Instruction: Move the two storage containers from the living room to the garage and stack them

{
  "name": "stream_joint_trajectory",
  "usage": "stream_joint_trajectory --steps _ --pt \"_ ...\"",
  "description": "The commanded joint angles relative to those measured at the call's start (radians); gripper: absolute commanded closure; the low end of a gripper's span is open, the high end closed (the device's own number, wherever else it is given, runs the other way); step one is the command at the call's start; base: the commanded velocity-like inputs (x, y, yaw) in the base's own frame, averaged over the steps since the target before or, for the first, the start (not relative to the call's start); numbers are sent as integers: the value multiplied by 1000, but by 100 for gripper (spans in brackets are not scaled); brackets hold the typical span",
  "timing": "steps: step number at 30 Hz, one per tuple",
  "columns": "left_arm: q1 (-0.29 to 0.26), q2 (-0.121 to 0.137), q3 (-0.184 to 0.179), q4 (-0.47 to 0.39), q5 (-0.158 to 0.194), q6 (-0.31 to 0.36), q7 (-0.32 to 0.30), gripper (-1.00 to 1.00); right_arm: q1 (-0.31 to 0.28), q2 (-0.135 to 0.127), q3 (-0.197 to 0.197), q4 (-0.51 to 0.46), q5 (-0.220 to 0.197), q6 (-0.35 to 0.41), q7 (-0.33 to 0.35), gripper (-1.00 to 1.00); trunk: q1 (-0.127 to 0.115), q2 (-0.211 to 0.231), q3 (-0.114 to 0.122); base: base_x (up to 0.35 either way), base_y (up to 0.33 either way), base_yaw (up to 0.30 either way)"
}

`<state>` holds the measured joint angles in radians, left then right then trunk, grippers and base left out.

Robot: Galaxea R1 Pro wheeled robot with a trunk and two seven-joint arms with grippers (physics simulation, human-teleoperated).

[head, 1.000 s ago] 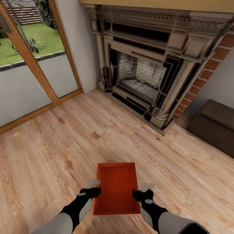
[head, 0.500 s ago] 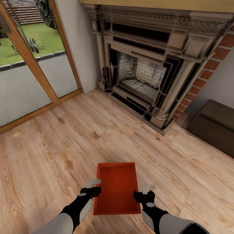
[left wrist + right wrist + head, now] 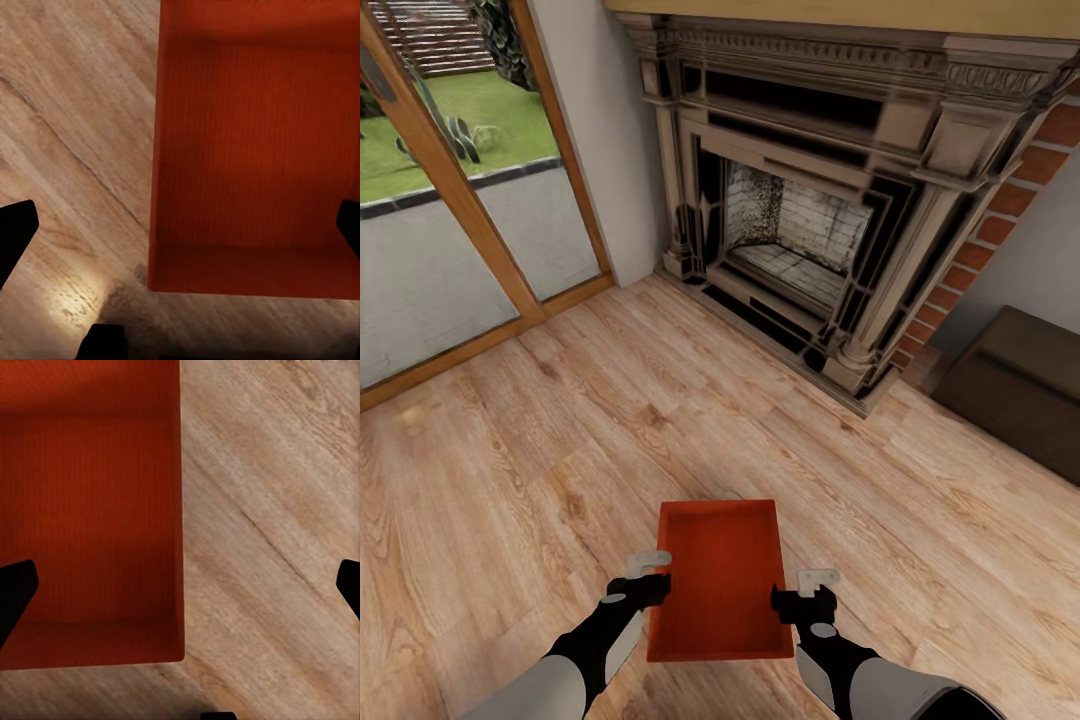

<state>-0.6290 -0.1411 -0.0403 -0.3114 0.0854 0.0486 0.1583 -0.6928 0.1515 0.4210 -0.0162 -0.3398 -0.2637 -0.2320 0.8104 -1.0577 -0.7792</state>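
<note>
One red-orange storage container lies open-top on the light wood-plank floor of the living room, close in front of me. My left gripper hangs open over its left long wall, and my right gripper hangs open over its right long wall. In the left wrist view the container sits under the open left gripper, with the dark fingertips wide apart at both sides. The right wrist view has the container under the open right gripper in the same way. Neither gripper holds anything.
An ornate beige-and-black fireplace under a red-brick chimney stands ahead. Wood-framed glass doors line the left side. A dark brown low bench sits at the right. Wood floor stretches between me and them.
A second ago the fingers of both grippers spread a little and the right gripper shifted slightly toward me. Nothing has moved in the last half second, and the container stays put.
</note>
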Motion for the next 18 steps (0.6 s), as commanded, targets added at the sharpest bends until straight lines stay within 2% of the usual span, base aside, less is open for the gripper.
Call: stream_joint_trajectory --steps 1,14,18 --pt "0 0 -4 -2 9 5 5 -100 -1 0 9 1 -8 -3 -3 -100 4 -7 -4 0 0 0" --pt "0 0 -3 0 11 10 6 -100 -1 0 9 1 -9 -3 -1 -100 54 -98 -44 0 0 0" --pt "0 1 -3 0 11 14 6 -100 -1 -2 7 1 -9 -3 20 -100 69 -126 -57 0 0 0"
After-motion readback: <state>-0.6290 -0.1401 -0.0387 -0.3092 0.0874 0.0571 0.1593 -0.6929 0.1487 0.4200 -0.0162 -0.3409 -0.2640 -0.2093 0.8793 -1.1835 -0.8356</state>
